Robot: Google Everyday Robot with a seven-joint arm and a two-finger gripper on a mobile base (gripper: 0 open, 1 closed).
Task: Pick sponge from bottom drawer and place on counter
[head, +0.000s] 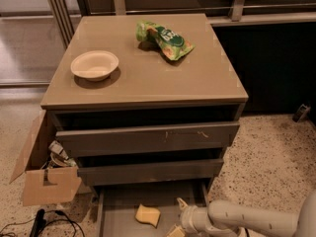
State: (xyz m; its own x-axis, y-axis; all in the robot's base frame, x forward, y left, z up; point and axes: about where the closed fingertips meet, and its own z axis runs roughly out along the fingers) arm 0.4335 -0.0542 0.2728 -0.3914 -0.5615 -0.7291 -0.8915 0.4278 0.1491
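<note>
The pale yellow sponge (148,215) lies on the grey floor of the pulled-out bottom drawer (116,206), left of centre. My gripper (177,217) reaches in from the lower right on a white arm and sits low inside the drawer, a little to the right of the sponge and apart from it. Its two yellowish fingers (181,204) stand spread, one above and one at the picture's bottom edge, with nothing between them. The tan counter (148,70) tops the cabinet.
A white bowl (95,64) sits on the counter's left and a green snack bag (164,38) at its back. The two upper drawers (148,138) stand slightly out above the bottom one. A cardboard box (42,174) and cables lie on the floor at left.
</note>
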